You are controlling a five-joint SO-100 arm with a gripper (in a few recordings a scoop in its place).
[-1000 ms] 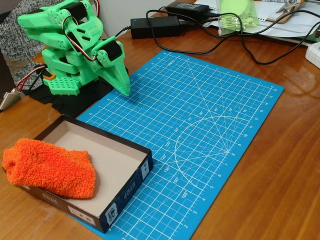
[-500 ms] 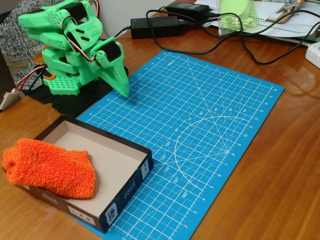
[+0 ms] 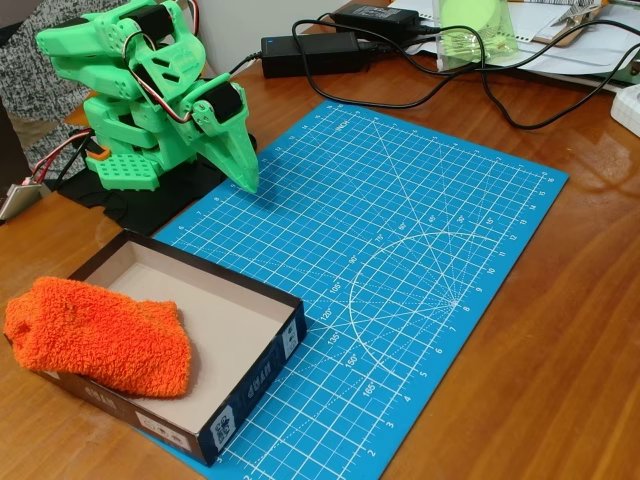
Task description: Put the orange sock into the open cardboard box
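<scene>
Socks first: one orange sock (image 3: 97, 336), fuzzy and bright, lies in the fixed view draped over the left end of the one open cardboard box (image 3: 232, 318). Most of the sock rests on the pale inside floor of the box, while its left end hangs out past the box's left wall above the wooden table (image 3: 560, 330). The box is shallow, with dark outer walls carrying white labels, and sits at the lower left with its right part on the blue cutting mat (image 3: 400, 260) and its left part on bare wood.

One green arm (image 3: 140, 90) stands folded at the upper left on a dark base, just beyond the mat's far left corner. Its single gripper (image 3: 246, 176) points down with the tip at or just above the mat's edge, well apart from both sock and box. The fingers look pressed together into one pointed wedge and nothing is between them.

Behind the mat, along the table's far edge, two black power bricks (image 3: 312, 52) lie with black cables (image 3: 480, 95) looping across the wood. One translucent green container (image 3: 474, 30) stands beside them, with papers at the top right corner. Speckled grey material shows behind the arm at the left edge.
</scene>
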